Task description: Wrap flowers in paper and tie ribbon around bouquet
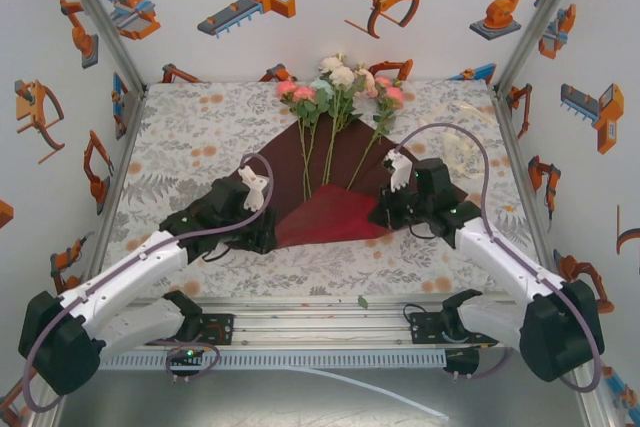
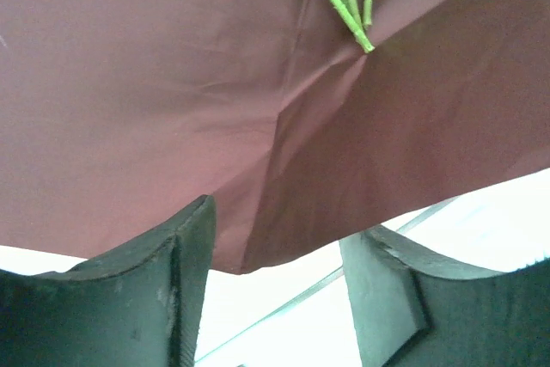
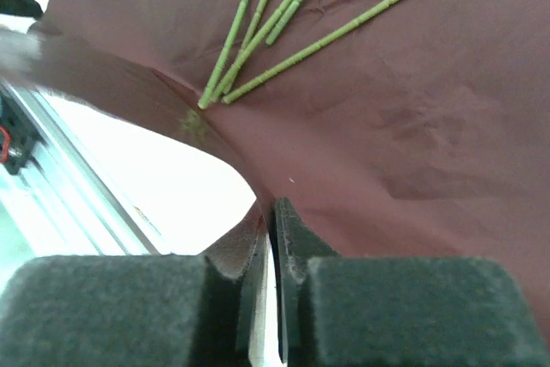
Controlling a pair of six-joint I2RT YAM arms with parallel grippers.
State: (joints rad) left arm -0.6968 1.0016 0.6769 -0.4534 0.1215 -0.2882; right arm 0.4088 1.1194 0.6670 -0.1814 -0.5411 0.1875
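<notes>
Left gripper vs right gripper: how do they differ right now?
Left gripper has its jaws apart, the paper edge loose between them; right gripper is pinched shut on the paper's edge. Left gripper sits at the sheet's left side, right gripper at its right. Both are raised at the near edge, facing the stems.

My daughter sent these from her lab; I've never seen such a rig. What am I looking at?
Two robot arms, the left arm and the right arm, are bolted at the near edge of a table. The wide picture is from a camera above and behind them; the other two are from cameras on each wrist, looking past its jaws. On the table lies dark red paper with flowers on it. The right jaws are shut on the paper's edge; the left jaws stand open at its edge.
</notes>
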